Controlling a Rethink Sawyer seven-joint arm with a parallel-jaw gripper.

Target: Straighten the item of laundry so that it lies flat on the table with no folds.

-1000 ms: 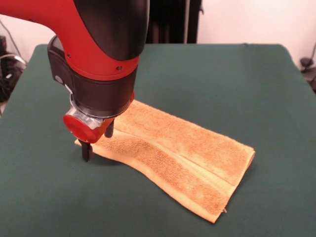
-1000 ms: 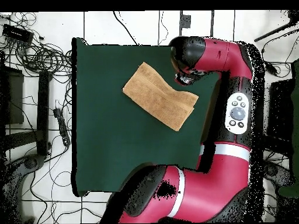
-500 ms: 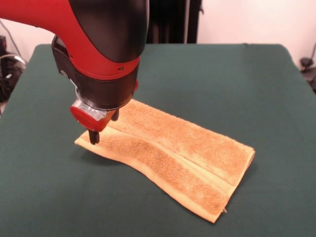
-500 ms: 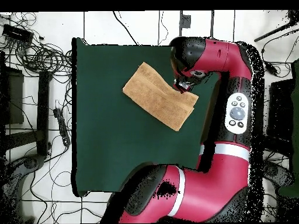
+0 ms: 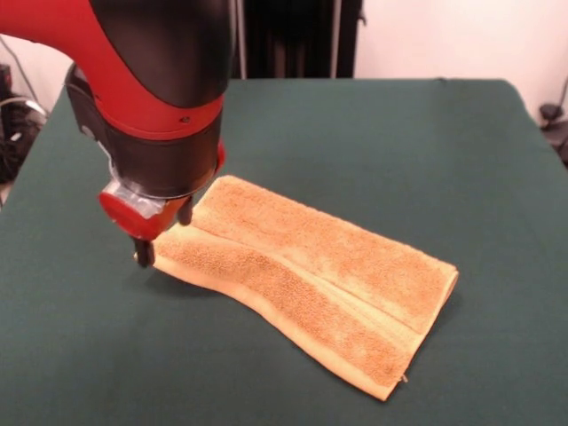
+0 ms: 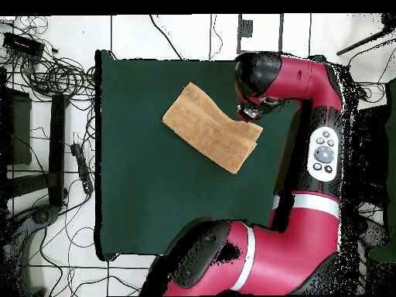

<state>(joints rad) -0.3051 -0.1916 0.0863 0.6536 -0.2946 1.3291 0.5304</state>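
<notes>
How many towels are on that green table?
1. The single orange towel lies folded near the middle of the green table, one corner beside the robot's fingers. Nothing suggests another hidden underneath.

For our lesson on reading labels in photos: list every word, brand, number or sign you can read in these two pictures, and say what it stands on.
None can be read.
The towel shows no print or label in either view.
The table is plain green cloth, unmarked.
The arm's button pad in the overhead view has round buttons, but any marks on them are too small to read.
The pincer and the red and black casing above it bear no legible writing.
</notes>
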